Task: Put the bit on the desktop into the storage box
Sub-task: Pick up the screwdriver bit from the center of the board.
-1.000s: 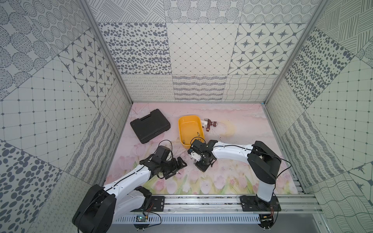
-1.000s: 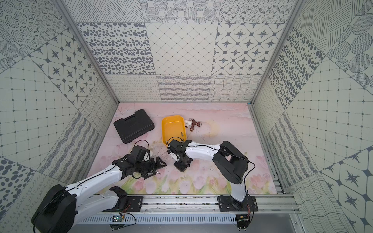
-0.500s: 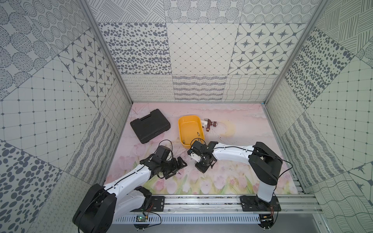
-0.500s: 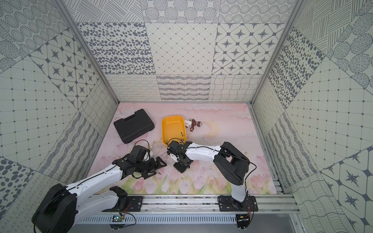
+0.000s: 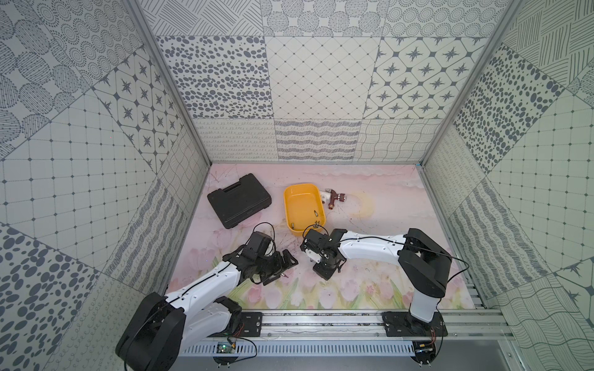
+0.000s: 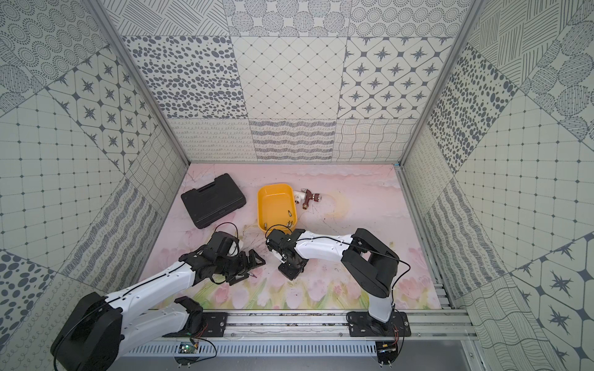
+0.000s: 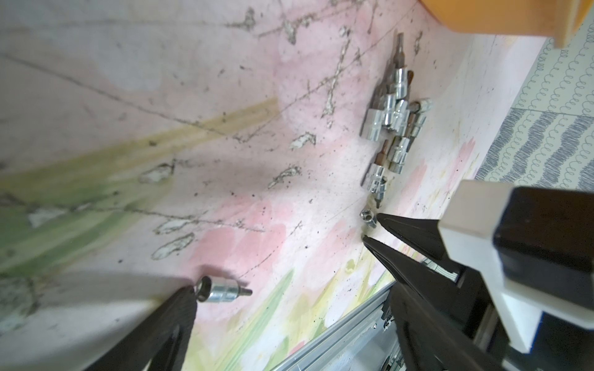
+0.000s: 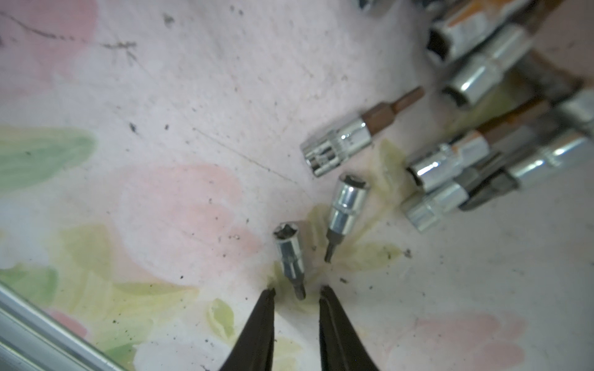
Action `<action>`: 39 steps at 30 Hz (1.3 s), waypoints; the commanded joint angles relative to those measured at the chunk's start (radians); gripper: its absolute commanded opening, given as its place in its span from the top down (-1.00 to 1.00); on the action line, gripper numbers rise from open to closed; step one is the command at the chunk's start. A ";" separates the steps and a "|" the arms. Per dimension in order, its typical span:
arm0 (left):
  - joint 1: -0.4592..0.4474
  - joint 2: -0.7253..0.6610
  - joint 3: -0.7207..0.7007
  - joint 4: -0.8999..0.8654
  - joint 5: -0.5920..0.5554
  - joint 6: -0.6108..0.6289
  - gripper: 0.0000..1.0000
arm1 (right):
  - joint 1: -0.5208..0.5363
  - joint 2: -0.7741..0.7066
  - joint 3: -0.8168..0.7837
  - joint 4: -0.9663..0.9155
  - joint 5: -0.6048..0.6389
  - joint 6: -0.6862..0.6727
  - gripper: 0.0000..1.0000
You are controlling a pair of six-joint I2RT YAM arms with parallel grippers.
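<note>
Black tool case (image 5: 239, 200), shut. Left hand (image 5: 283, 268) spread wide, lone bit (image 7: 221, 290) just beside. Storage box (image 5: 300, 202): four bits (image 5: 316, 212). Right hand (image 8: 296, 289) narrowly parted astride loose bit (image 8: 289, 253) on tabletop (image 5: 369, 257); bit pile (image 8: 466, 144) shows in wrist views only.

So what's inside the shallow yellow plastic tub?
Four small silver bits lie toward the tub's robot-side wall; the rest is bare. A black cable covers part of that wall.
</note>
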 commanded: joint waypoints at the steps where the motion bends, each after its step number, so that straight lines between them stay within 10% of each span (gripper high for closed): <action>1: 0.001 0.006 0.002 -0.091 -0.048 0.026 -0.99 | 0.010 -0.016 -0.009 -0.036 0.015 0.013 0.45; 39: 0.001 -0.007 0.013 -0.115 -0.065 0.042 -0.98 | 0.029 0.099 0.123 -0.011 0.016 -0.020 0.54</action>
